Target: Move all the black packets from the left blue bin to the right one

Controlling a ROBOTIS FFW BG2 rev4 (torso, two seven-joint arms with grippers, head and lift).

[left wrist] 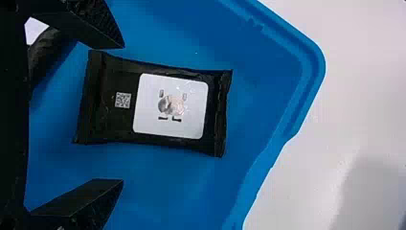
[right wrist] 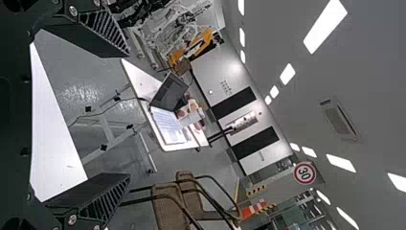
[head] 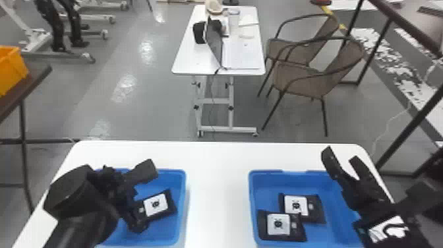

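In the head view my left gripper is over the left blue bin, its fingers spread on either side of one end of a black packet. The left wrist view has that packet lying label up on the floor of the bin, with the open left gripper near its end. Two black packets, one close against the other, lie in the right blue bin. My right gripper is parked open above that bin's right side; the right wrist view gives the gripper empty.
Both bins stand on a white table, with a gap between them. Beyond it are a small white table with a laptop and two brown chairs. An orange crate sits on a dark table at the far left.
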